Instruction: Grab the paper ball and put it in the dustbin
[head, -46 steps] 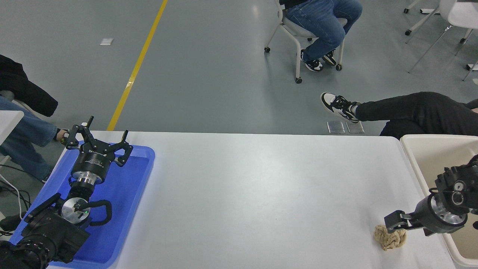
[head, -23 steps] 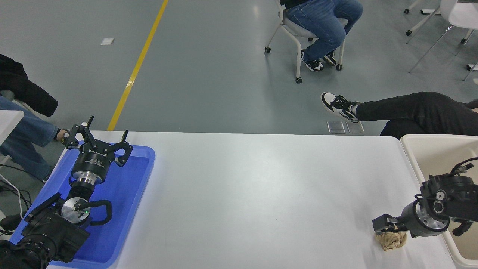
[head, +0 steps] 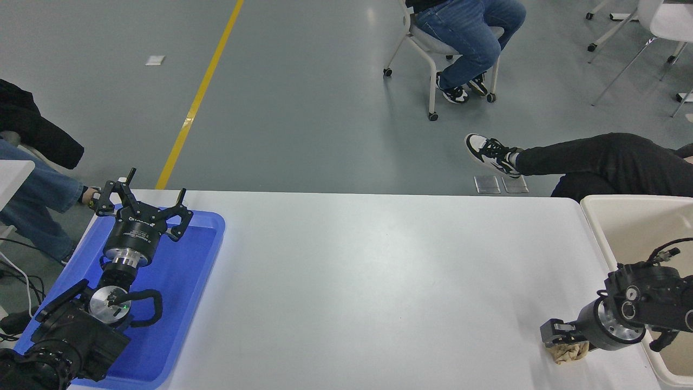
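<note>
Change since earlier frames: the right gripper (head: 557, 337) is sitting lower and nearer the table's front edge than a second ago, and it is now covering the top of the paper ball (head: 568, 353); less of the ball is showing than before.
Paper ball position: it is lying on the white table (head: 379, 281) at the front right corner, just beside the dustbin (head: 622, 216), in about the same spot as before.
Right gripper state: it is pressing down over the ball with a black finger showing at the ball's left side; whether the fingers are clamped on the paper or merely straddling it cannot be told from this view.
Right arm: it is reaching in from the right edge, crossing above the dustbin's near wall.
Left gripper (head: 142, 208): it is parking over the blue tray (head: 206, 254) at the lower left, fingers spread apart, unchanged.
Edges: the ball is lying close to the table's front edge and near its right edge, where the dustbin's rim is running alongside.
Open room: the table's middle is lying bare between tray and ball.
Background: seated persons' legs (head: 595, 160) are showing beyond the far edge.
</note>
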